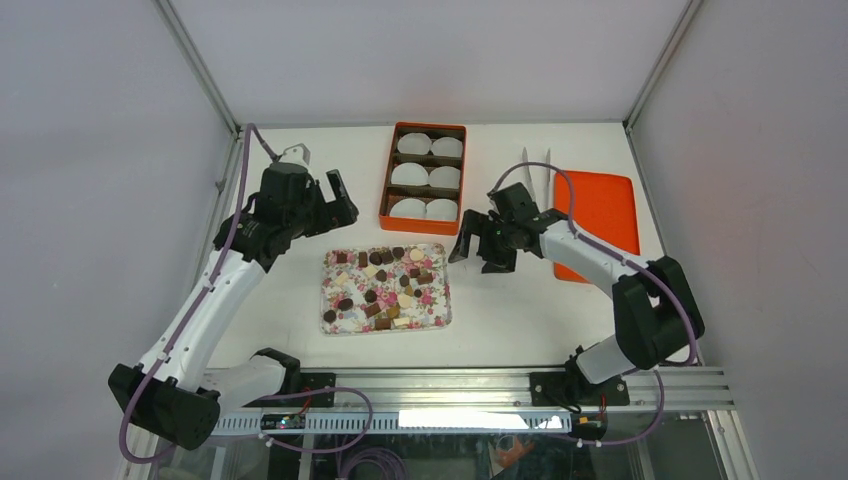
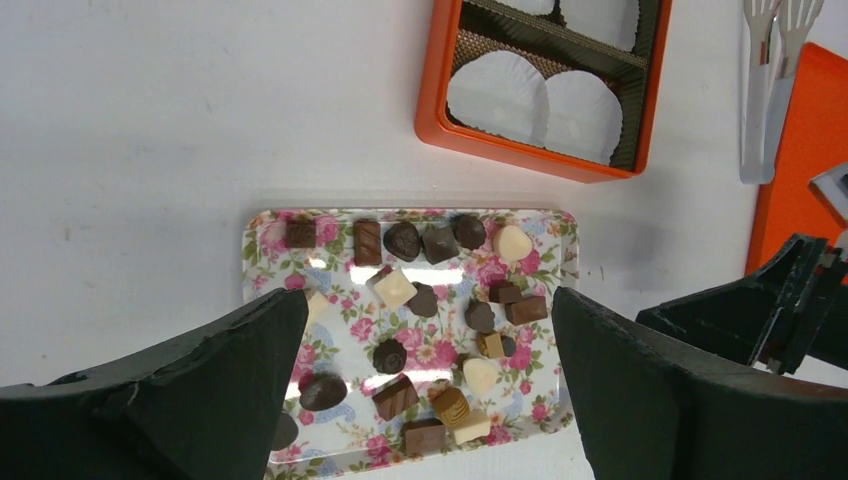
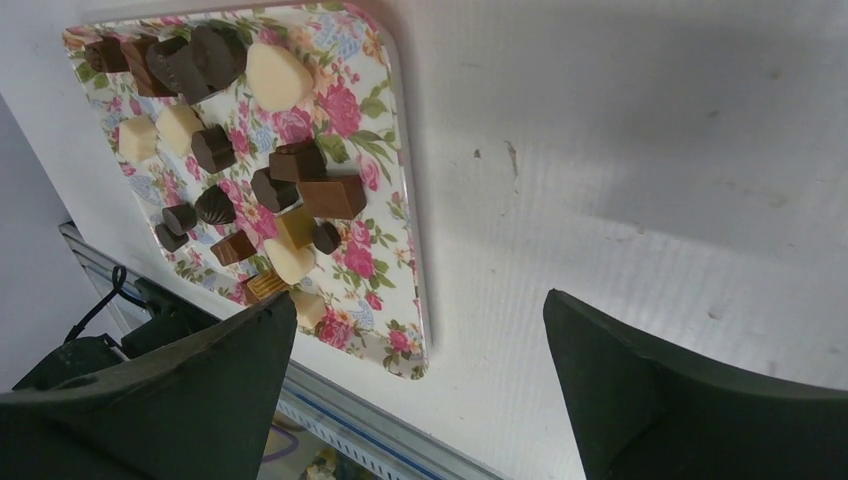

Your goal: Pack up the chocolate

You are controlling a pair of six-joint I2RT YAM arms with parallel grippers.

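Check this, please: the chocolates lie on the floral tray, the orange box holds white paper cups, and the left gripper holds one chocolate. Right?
One error: the left gripper is open and holds nothing, as the left wrist view shows. The rest stands.

Top external: parked high behind the arm bases, looking down on the whole table [image 1: 500, 310], pretty far out. Left wrist: up above the floral tray [image 2: 254, 268], facing down at a clear tilt, mid range, orange box [image 2: 432, 95] at the top. Right wrist: way closer, tilted, skimming the tray's right side. Shared by all three: tray and chocolate [image 2: 403, 240].
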